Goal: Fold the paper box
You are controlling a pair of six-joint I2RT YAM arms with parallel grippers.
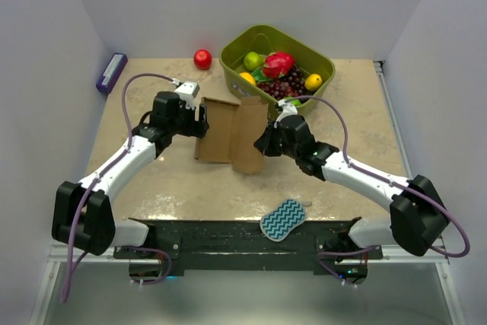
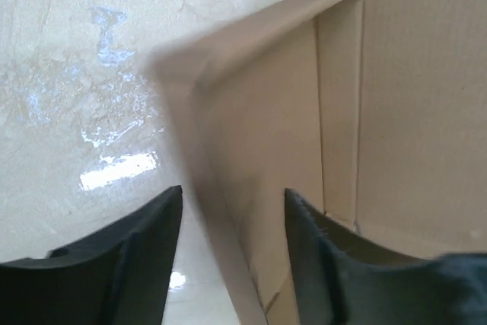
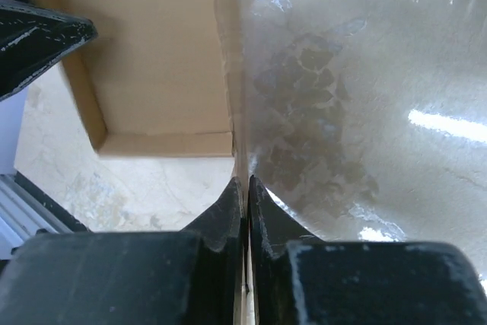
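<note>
The paper box (image 1: pixel 228 131) is plain brown cardboard, held up partly opened above the middle of the table, with its left and right panels raised. My left gripper (image 1: pixel 199 121) is at the box's left side. In the left wrist view it (image 2: pixel 232 218) is open, its dark fingers (image 2: pixel 129 256) straddling the raised left wall (image 2: pixel 251 112) with a gap on each side. My right gripper (image 1: pixel 265 141) is at the box's right panel. The right wrist view shows it (image 3: pixel 245 184) shut on the thin edge of that cardboard panel (image 3: pixel 160 58).
A green basket (image 1: pixel 230 57) with several fruits stands just behind the box, close to both wrists. A red apple (image 1: pixel 202 59) lies to its left, a purple block (image 1: pixel 111 72) at the far left edge. A teal zigzag sponge (image 1: pixel 283 219) lies at the near edge.
</note>
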